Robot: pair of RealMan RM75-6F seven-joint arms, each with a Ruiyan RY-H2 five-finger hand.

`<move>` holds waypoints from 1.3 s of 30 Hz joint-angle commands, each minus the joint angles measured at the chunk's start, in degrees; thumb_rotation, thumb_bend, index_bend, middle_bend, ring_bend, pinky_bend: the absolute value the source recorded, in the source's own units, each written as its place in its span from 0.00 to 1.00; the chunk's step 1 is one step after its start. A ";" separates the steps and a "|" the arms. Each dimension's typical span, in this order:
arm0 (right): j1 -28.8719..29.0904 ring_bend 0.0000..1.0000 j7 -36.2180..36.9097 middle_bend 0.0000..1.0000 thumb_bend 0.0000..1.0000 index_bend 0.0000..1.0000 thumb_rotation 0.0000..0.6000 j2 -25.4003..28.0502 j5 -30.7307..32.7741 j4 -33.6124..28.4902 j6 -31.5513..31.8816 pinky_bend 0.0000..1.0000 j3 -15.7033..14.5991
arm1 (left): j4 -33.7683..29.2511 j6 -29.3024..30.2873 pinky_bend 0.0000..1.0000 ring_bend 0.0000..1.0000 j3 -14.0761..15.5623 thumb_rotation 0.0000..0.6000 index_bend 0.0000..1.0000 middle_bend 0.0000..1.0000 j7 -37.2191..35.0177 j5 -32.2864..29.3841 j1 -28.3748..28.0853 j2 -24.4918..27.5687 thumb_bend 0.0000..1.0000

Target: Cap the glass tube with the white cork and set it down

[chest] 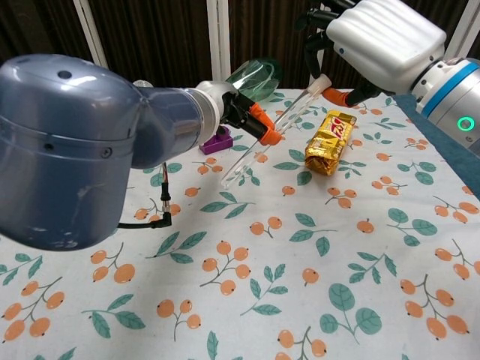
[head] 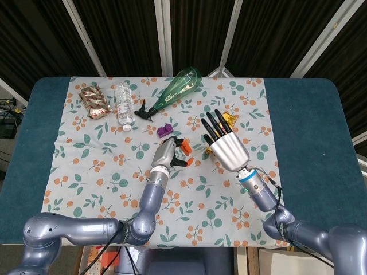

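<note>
In the chest view my left hand (chest: 241, 114) grips a clear glass tube (chest: 259, 142) around its middle, slanted above the cloth with its open end up and to the right. A white cork (chest: 321, 84) sits at that upper end. My right hand (chest: 379, 41) reaches down from the upper right and pinches the cork between its dark fingers. In the head view, the left hand (head: 166, 153) and the right hand (head: 225, 144) meet near the middle of the floral cloth; the tube is hard to make out there.
A gold wrapped candy bar (chest: 330, 141) lies under the right hand. A purple block (chest: 217, 140) and a green bottle (chest: 251, 79) lie behind the left hand. A clear water bottle (head: 124, 106) and a snack packet (head: 94, 102) lie far left. A black cable (chest: 161, 202) hangs from the left arm above the cloth.
</note>
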 commanded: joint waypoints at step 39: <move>-4.19 0.00 -6.13 0.00 0.40 0.00 1.00 5.33 2.85 -7.44 -1.63 0.00 -0.77 | -4.11 1.99 0.00 0.10 4.82 1.00 0.65 0.51 0.22 6.79 3.46 3.60 0.54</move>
